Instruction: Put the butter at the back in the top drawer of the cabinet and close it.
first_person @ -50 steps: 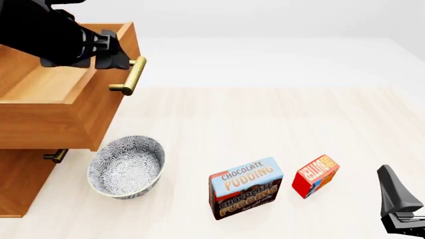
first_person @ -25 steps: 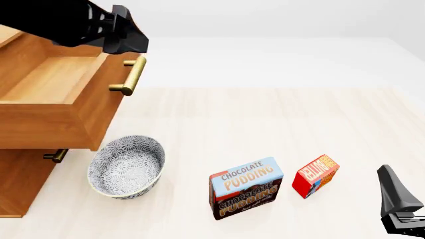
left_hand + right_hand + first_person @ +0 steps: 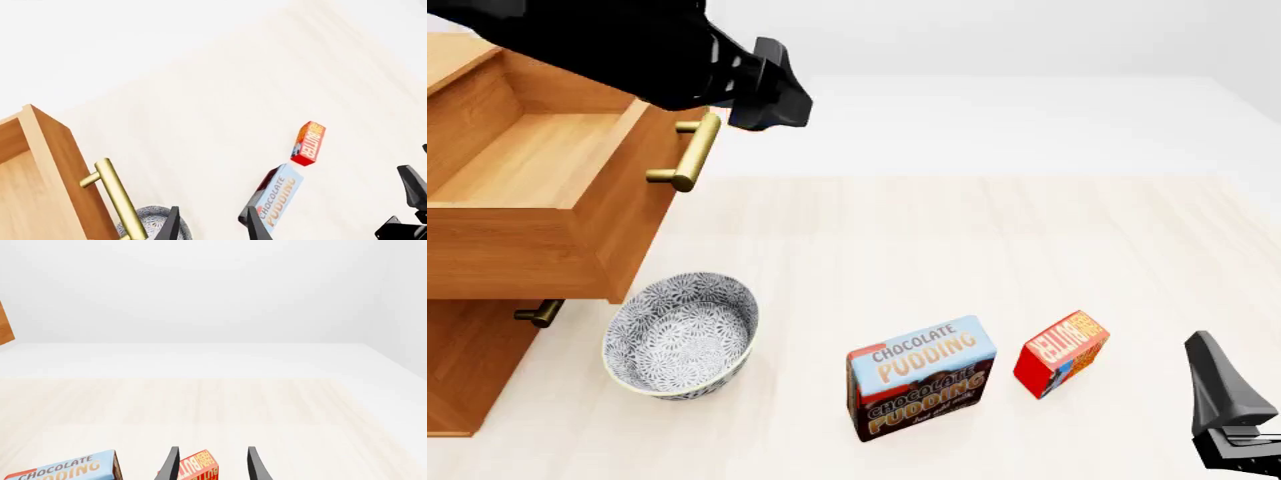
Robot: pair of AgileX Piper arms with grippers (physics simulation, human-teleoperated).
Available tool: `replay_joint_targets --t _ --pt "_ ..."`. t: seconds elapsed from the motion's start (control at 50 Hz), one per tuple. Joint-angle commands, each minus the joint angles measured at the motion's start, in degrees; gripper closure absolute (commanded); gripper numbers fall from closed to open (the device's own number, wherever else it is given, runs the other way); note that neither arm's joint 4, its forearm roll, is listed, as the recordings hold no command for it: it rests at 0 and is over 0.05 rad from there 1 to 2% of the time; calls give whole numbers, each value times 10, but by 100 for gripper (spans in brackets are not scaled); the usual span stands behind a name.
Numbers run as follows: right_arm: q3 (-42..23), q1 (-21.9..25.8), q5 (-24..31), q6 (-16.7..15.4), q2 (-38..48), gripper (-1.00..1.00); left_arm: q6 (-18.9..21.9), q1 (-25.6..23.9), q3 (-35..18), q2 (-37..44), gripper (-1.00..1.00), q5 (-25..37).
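The butter [image 3: 1062, 352], a small red box with orange lettering, stands on the table at the front right, beside the pudding box. The cabinet [image 3: 467, 370] is at the left with its top drawer [image 3: 534, 215] pulled out and nothing inside; its brass handle [image 3: 689, 152] faces right. My left gripper [image 3: 779, 103] hovers open just right of and above that handle, holding nothing. The left wrist view shows the left gripper [image 3: 212, 227], the handle [image 3: 119, 200] and the butter [image 3: 308, 143] far off. My right gripper [image 3: 1217, 385] is open at the front right; in its wrist view the butter [image 3: 198, 467] lies ahead between the fingers [image 3: 255, 465].
A brown and light-blue Chocolate Pudding box [image 3: 921, 378] stands just left of the butter. A patterned grey bowl [image 3: 681, 335] sits under the open drawer's front corner. A lower drawer handle [image 3: 539, 313] peeks out below the open drawer.
My left gripper has drawn away from the drawer handle, moving right and slightly toward the camera. The drawer stays pulled out. The right arm and the boxes have not moved.
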Motion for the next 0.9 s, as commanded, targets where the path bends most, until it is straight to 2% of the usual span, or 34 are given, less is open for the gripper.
replay_joint_targets --t 0.02,0.3,0.44,0.9 --pt "0 0 0 0 0 -100 -2 -45 -8 53 -100 -32" --pt "0 0 0 0 0 -100 -9 -84 -19 121 -100 -61" --pt "0 0 0 0 0 -100 -25 -118 -62 164 -100 -58" --pt "0 0 0 0 0 -100 -46 -171 -99 270 -100 -72"
